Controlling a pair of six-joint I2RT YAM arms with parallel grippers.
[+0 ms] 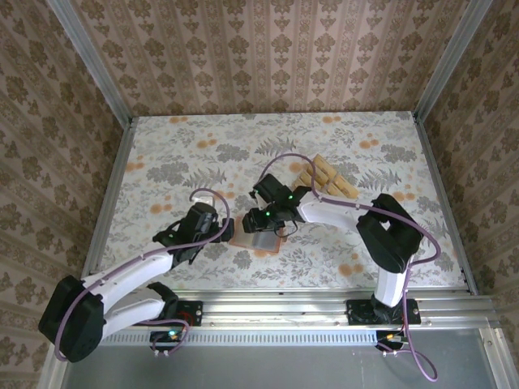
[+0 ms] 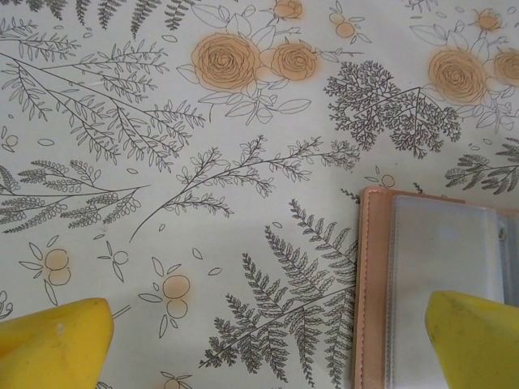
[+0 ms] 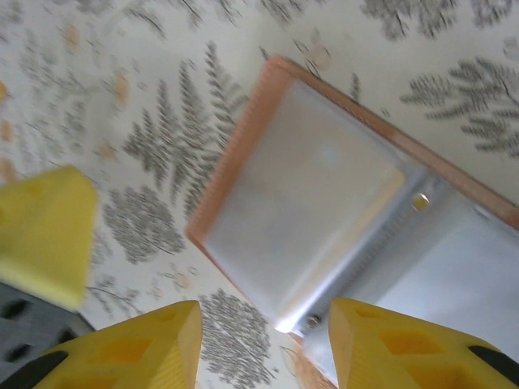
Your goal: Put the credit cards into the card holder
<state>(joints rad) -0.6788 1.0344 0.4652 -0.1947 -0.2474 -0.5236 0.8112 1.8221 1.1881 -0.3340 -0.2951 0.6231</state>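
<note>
Steady card holder (image 1: 253, 241) at lower centre with wide-spread left gripper (image 2: 268, 344); send right gripper (image 3: 263, 324), half-parted and empty, toward cards (image 1: 328, 180) upper right; pinch one squarely.

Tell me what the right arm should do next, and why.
Probably move the right gripper to the credit cards and pick one up. Its jaws stand apart with nothing between them above the open card holder, and cards lie fanned beyond it. The left gripper sits open at the holder's edge.
</note>
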